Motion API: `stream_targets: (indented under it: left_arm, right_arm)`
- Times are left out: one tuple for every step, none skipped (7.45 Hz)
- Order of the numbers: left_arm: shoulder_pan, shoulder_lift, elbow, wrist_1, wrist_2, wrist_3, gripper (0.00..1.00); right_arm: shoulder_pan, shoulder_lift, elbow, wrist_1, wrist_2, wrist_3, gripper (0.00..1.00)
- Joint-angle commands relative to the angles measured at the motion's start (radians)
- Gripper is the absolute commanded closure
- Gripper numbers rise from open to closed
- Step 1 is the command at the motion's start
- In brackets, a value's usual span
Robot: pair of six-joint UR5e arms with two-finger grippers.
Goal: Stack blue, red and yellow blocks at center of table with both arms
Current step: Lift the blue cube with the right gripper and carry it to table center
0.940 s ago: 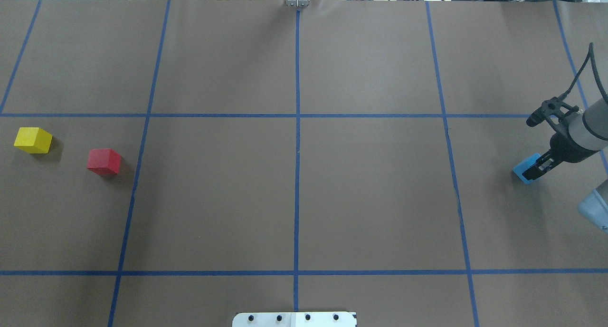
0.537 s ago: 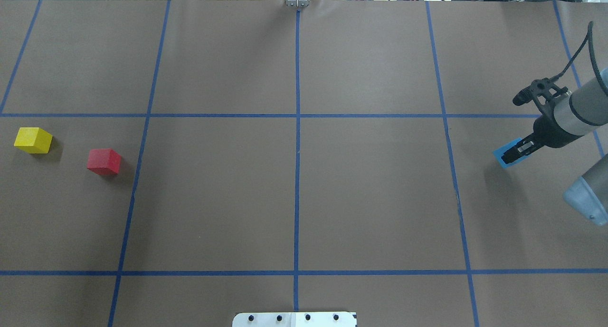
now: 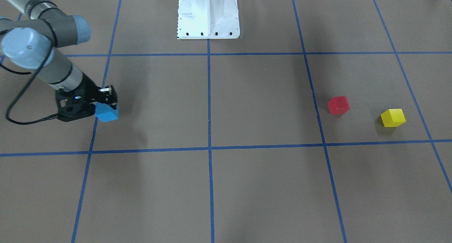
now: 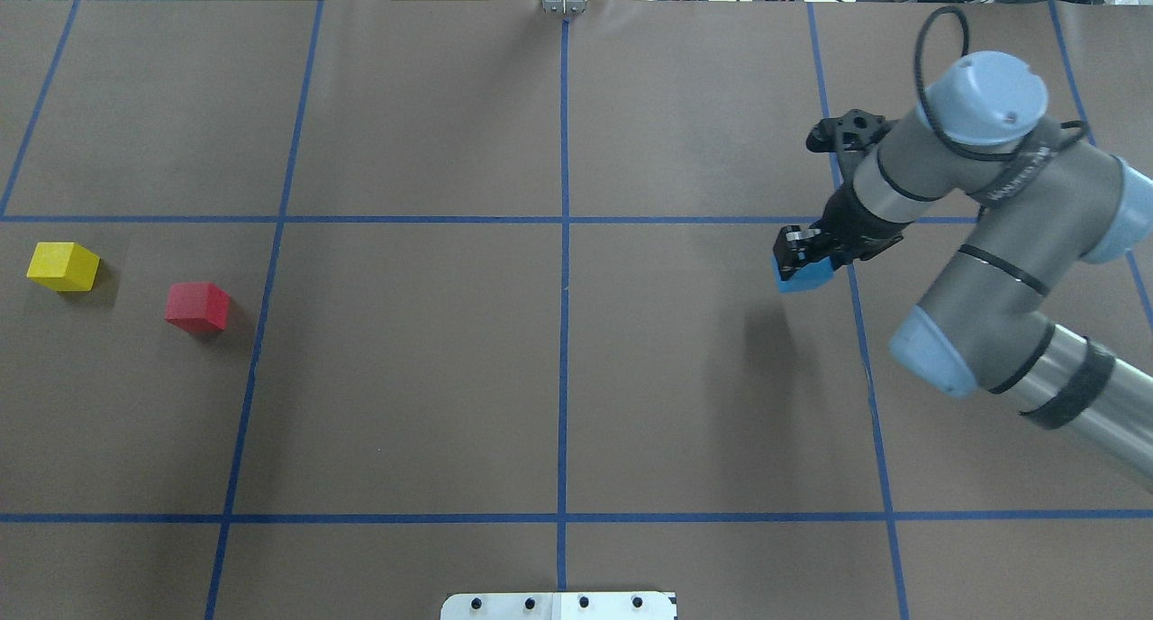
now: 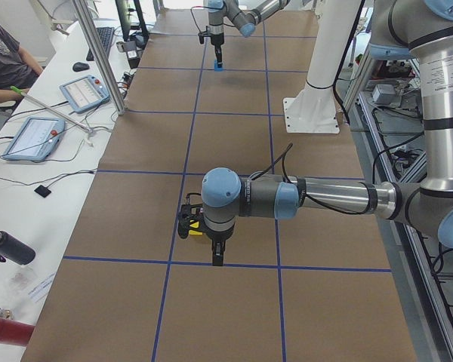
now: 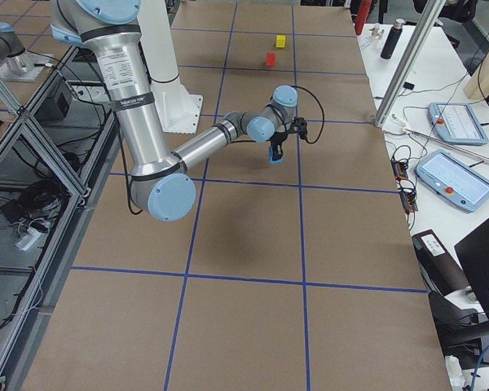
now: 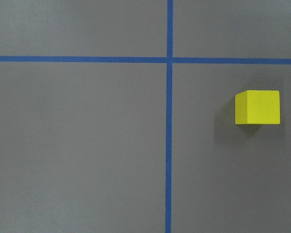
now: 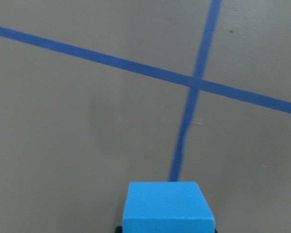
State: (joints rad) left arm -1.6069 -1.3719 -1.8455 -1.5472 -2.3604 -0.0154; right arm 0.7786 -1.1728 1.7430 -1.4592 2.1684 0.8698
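- Two blocks at middle left of the overhead view, resting apart: yellow block point(image 4: 63, 266), red block point(image 4: 197, 306).
- Clamps the blue block point(image 4: 802, 280) in the right gripper point(image 4: 798, 258), right of centre, lifted off the table point(image 4: 405, 377).
- Hangs the left gripper point(image 5: 216, 259) lower centre in the left side view; apart or together, cannot tell.

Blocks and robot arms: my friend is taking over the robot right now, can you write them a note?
Right gripper: fingers shut on the small sky-blue cube, held above the brown taped table, right of centre.
Left gripper: hangs near the small bright yellow cube; open or shut, cannot tell.
Small red cube sits beside the yellow one, far left, not touching.
Done: blue picked up. Left: set it at centre, stack red and yellow on it.
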Motion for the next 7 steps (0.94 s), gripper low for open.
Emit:
stream_targets:
  left_arm:
    - [0.001,0.001,0.000,0.001,0.000,0.000,0.00]
    - [0.002,0.001,0.002,0.001,0.001,0.002,0.00]
    - [0.001,0.001,0.002,0.001,0.001,0.002,0.00]
    - [0.002,0.001,0.002,0.001,0.001,0.002,0.00]
    - [0.002,0.001,0.002,0.001,0.001,0.002,0.00]
    - [0.001,0.001,0.003,0.001,0.001,0.002,0.00]
    - [0.001,0.001,0.003,0.001,0.001,0.002,0.00]
  right_arm:
    - [-0.117,0.204,-0.076,-0.112,-0.119,0.173,1.00]
    - [-0.152,0.275,-0.133,-0.112,-0.125,0.210,1.00]
    - [-0.165,0.342,-0.211,-0.109,-0.130,0.231,1.00]
    - [-0.195,0.364,-0.233,-0.105,-0.146,0.238,1.00]
    - [-0.211,0.380,-0.264,-0.055,-0.188,0.245,1.00]
    - [-0.211,0.424,-0.337,-0.030,-0.187,0.283,1.00]
    - [-0.211,0.435,-0.348,-0.030,-0.186,0.287,1.00]
